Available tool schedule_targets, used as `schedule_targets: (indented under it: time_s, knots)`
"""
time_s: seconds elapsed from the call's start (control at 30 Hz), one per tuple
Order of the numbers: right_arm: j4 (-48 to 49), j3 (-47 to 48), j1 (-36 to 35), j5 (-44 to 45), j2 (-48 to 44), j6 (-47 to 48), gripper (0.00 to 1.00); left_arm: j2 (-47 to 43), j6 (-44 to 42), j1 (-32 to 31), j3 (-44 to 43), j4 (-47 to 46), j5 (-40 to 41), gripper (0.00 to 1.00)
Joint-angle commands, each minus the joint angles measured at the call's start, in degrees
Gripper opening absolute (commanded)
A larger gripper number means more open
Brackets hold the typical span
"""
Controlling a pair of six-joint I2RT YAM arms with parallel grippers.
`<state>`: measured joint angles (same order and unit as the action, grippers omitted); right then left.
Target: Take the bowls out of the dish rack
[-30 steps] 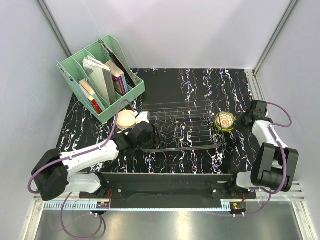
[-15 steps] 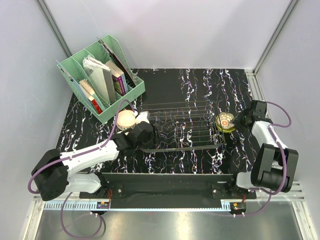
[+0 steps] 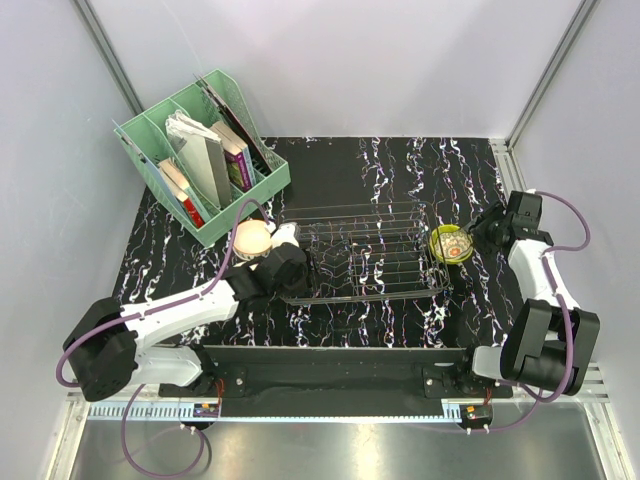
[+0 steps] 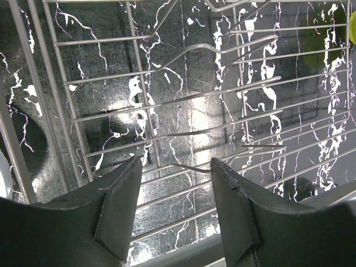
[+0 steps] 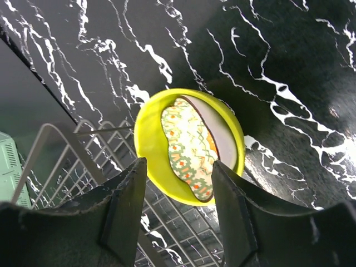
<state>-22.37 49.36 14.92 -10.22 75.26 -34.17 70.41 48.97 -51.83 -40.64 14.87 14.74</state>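
The right gripper [image 5: 178, 162] is open near the yellow bowl [image 5: 189, 147] (patterned inside), which sits on the table [image 3: 400, 170] just beside the rack's [image 3: 360, 262] right end. The left gripper [image 4: 175, 161] hangs open over the rack.

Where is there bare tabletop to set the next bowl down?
The far strip of table behind the dish rack, right of the file organiser, is bare; so is the near strip in front of the rack. Crowded: the rack's left end, with the cream bowl and left gripper; at its right end sits the yellow-green bowl.
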Motion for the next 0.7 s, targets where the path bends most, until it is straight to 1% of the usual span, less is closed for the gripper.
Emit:
schedule_targets:
  time_s: [0.0, 0.33, 0.43, 0.67]
  knots:
    - [-1.1, 2.1, -0.1, -1.6, 0.4, 0.9, 0.59, 0.2, -0.5, -0.5, 1.2, -0.2, 0.5, 0.57]
    - [-1.6, 1.7, -0.1, 1.5, 1.1, 2.3, 0.56, 0.3, -0.5, -0.5, 1.3, -0.2, 0.4, 0.57]
    - [-1.6, 2.4, -0.1, 2.8, 1.5, 2.6, 0.51, 0.3, -0.5, -0.5, 1.4, -0.2, 0.5, 0.57]
    - [-1.7, 3.5, -0.1, 2.9, 6.1, 3.4, 0.47, 0.5, -0.6, -0.5, 1.3, -0.2, 0.4, 0.57]
